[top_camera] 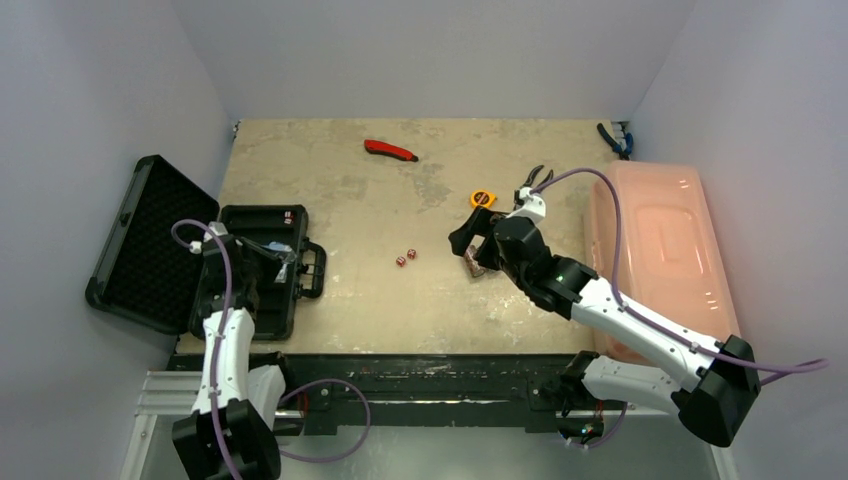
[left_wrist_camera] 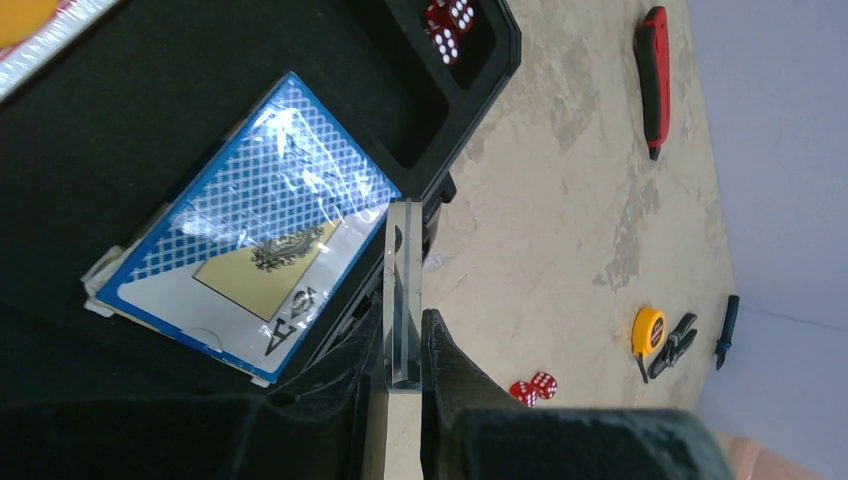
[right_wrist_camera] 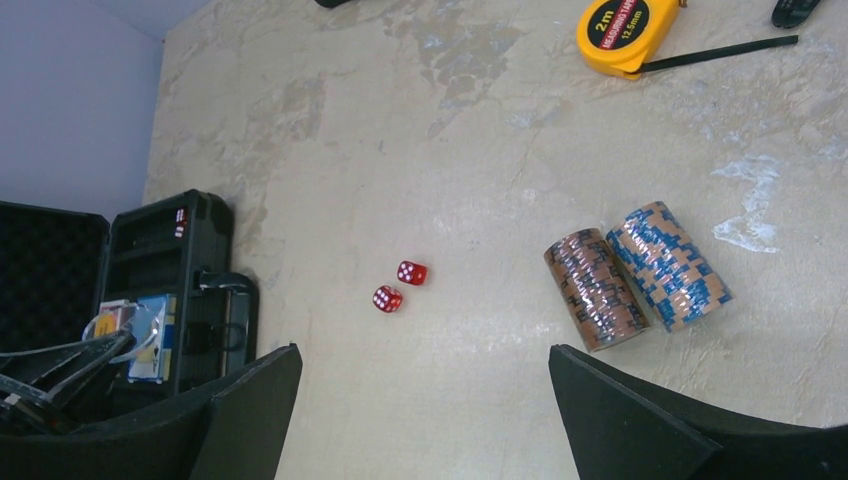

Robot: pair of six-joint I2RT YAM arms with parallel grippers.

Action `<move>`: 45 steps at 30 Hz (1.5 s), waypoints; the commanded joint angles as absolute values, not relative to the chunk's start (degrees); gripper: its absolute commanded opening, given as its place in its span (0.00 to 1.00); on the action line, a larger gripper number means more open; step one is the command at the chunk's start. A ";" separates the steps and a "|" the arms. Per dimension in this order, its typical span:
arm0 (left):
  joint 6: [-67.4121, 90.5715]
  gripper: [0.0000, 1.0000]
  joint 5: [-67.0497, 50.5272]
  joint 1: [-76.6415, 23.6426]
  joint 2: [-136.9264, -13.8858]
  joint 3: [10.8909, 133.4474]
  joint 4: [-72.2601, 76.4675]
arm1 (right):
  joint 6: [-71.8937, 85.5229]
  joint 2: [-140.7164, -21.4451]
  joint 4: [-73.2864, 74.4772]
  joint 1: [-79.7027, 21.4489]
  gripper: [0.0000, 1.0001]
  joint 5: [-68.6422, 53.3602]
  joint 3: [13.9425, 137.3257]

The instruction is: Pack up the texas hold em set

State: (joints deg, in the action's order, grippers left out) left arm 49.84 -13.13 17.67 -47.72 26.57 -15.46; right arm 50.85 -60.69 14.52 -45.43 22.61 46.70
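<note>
Your left claw (left_wrist_camera: 403,335) is pinched tight on a thin clear disc (left_wrist_camera: 403,250), which shows edge-on in the wrist view. It's hanging right over the open black case (top_camera: 262,300) at the left edge of the bench (top_camera: 400,310), toward the near corner. The foam-lined lid (top_camera: 145,240) is flopped out past that edge. Inside the case there's a blue-backed card deck (left_wrist_camera: 250,230) lying flat just beside the disc. There's also a pair of red dice (left_wrist_camera: 448,22) tucked into a small compartment at the case's far end.

Your right claw (right_wrist_camera: 422,365) is spread wide and holding nothing, well above the middle of the bench, a bit toward the right edge. The two chip rolls (right_wrist_camera: 598,290) lie on their sides, touching each other, one brownish and one blue-striped. They're just past one finger, not between the pair. Two loose dice (right_wrist_camera: 399,286) sit mid-bench, between the case and the rolls.

Other stuff out there:
- a yellow tape measure (right_wrist_camera: 622,30), toward the far edge from the rolls
- a red-handled tool (top_camera: 390,150), near the far edge
- blue pliers (top_camera: 615,140), in the far right corner
- an orange see-through bin (top_camera: 665,240), along the right edge
</note>
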 commanded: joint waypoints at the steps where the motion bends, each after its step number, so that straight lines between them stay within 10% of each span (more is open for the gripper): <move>1: 47.67 0.00 -16.50 21.68 -48.62 27.85 -12.80 | 49.75 -60.27 12.73 -45.62 0.99 22.00 46.06; 28: 48.11 0.00 -15.94 26.81 -53.44 26.54 -13.71 | 49.31 -61.34 13.92 -45.62 0.99 21.99 46.54; 45: 47.77 0.28 -13.65 26.81 -49.14 26.33 -16.96 | 49.92 -61.65 15.22 -45.62 0.99 22.06 46.82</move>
